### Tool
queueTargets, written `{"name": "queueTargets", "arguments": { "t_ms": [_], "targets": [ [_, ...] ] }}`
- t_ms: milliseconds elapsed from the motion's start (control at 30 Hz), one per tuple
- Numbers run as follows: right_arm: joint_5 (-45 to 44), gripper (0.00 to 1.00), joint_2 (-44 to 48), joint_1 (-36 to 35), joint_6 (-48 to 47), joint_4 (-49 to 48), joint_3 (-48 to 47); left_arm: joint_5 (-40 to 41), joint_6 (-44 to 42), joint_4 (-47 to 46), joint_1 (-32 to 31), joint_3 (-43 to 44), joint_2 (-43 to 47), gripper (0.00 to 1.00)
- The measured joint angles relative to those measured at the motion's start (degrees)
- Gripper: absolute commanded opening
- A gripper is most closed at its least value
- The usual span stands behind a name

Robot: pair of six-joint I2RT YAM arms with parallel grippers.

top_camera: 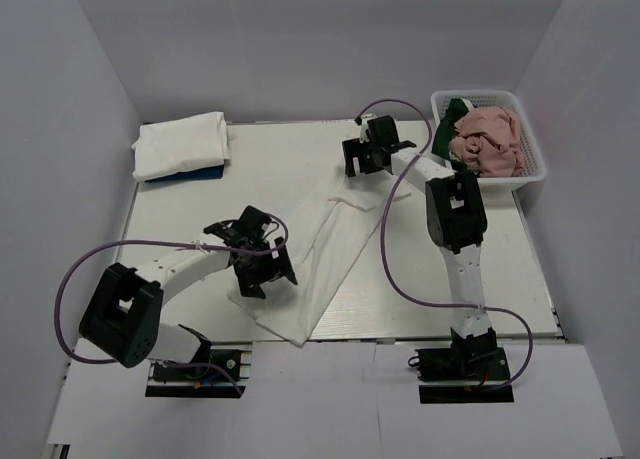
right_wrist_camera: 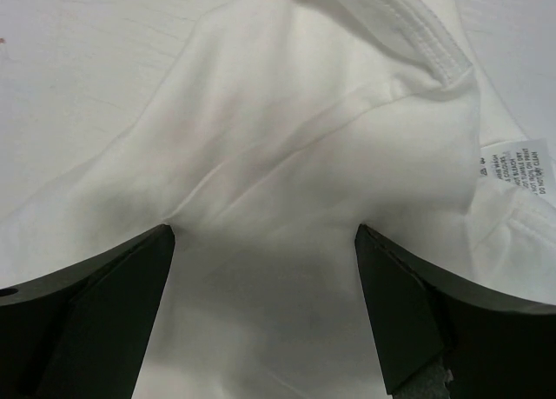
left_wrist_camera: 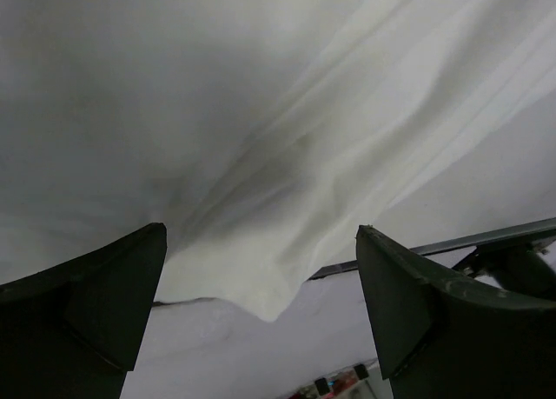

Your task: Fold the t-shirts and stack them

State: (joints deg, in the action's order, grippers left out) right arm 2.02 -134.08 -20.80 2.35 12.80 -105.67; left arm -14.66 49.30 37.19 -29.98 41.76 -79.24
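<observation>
White-walled bay, pale table point(top_camera: 280, 169).
- White t-shirt point(top_camera: 330, 244): half-folded strip across centre, running 7 to 1 o'clock.
- My left gripper point(top_camera: 265, 269): at its 7 o'clock end, fingers apart, holding nothing.
- My right gripper point(top_camera: 368, 159): at the collar end, fingers likewise spread.
- Folded stack point(top_camera: 182, 144): 10 o'clock.
- Pink t-shirt point(top_camera: 490, 139): in the basket point(top_camera: 480, 94), 2 o'clock.

Step, as I judge it: mid-fold. Next I should pinch both ends and fold evenly.

White t-shirt point(top_camera: 335, 244) rumpled, part-folded, lying diagonally mid worktop point(top_camera: 280, 169), collar at far-right end. Folded white t-shirts point(top_camera: 182, 144) stacked at far-left corner. Pink t-shirt point(top_camera: 490, 141) and dark green t-shirt point(top_camera: 458, 109) crumpled in basket point(top_camera: 480, 94).
</observation>
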Motion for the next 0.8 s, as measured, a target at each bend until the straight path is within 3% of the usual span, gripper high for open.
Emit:
{"name": "queueTargets", "arguments": {
  "t_ms": [100,300,533,800],
  "targets": [
    [2.3,0.9,0.8,0.1,-0.1,0.2,0.2,3.8,-3.6,5.5,-1.4,6.1,1.7,1.0],
    [3.9,0.9,10.4,0.0,4.3,3.7,5.4,8.9,-9.4,6.2,-5.8,13.6,1.8,1.0],
    [1.5,0.9,25.6,0.0,10.3,5.8,21.8,19.7,-12.0,12.3,-17.1,20.1,-16.0,1.0],
    [2.3,0.9,17.3,0.0,10.5,8.4,21.1,23.4,-15.2,15.6,-21.6,22.3,-22.5,1.0]
  ]
}}
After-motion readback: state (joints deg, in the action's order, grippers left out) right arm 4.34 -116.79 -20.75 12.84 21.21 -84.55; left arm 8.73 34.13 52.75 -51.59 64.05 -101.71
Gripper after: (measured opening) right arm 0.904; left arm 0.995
